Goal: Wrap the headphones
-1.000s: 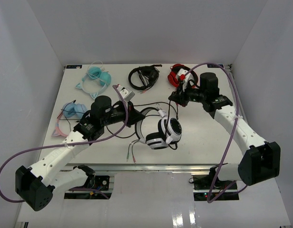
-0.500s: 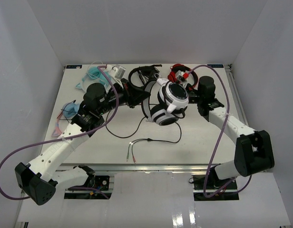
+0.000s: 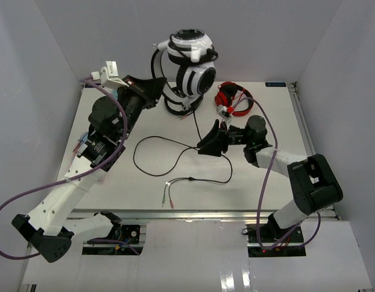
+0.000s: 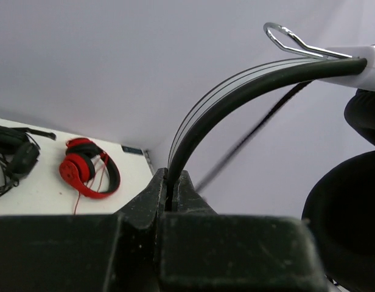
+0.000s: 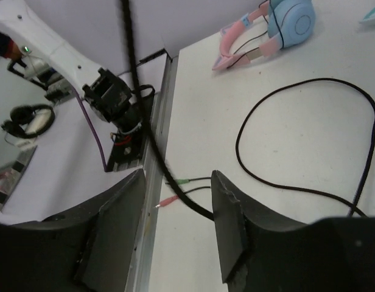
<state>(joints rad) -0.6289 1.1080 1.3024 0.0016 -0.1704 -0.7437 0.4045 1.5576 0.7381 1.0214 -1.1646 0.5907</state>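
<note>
The headphones (image 3: pixel 190 64), white earcups with black bands, hang in the air high over the back of the table. My left gripper (image 3: pixel 158 88) is shut on their black headband (image 4: pixel 236 97), which is pinched between the jaws in the left wrist view (image 4: pixel 171 198). Their thin black cable (image 3: pixel 157 155) drops to the table, loops there and ends in split plugs (image 3: pixel 169 194). My right gripper (image 3: pixel 206 141) is open, well above the table's middle. In the right wrist view (image 5: pixel 175 225) a stretch of cable (image 5: pixel 187 198) runs between its jaws, with the green and red plugs (image 5: pixel 184 180) beyond.
Red headphones (image 3: pixel 231 97) lie at the back right, just behind my right arm. All-black headphones (image 3: pixel 178 106) lie at the back centre, partly behind the lifted pair. Pink-and-blue headphones (image 3: pixel 81 146) lie at the left edge under my left arm. White walls enclose the table.
My left gripper has lifted the headphones off the table, up and toward the back. The cable now trails down from them. My right gripper has moved across toward the table's middle.
</note>
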